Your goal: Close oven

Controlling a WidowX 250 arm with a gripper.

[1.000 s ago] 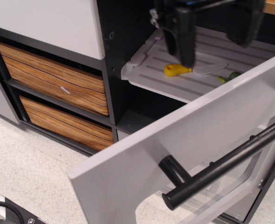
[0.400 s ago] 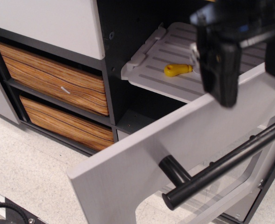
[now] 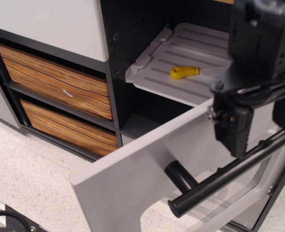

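Oven (image 3: 133,72): dark-walled cabinet, right of two orange wood-grain drawers (image 3: 60,84).
Door (image 3: 147,179): light-grey, swung open sideways toward the viewer.
Handle (image 3: 229,171): thick black bar on the door's outer face.
Rack (image 3: 181,63): white, ribbed, inside the oven; a small yellow object (image 3: 182,72) lies on it.
Gripper (image 3: 258,130): black, in front of the door's outer face, just over the handle; one finger (image 3: 235,128) is visible, the other is largely cropped, so the jaw gap cannot be told.
Floor (image 3: 31,169): pale, speckled.
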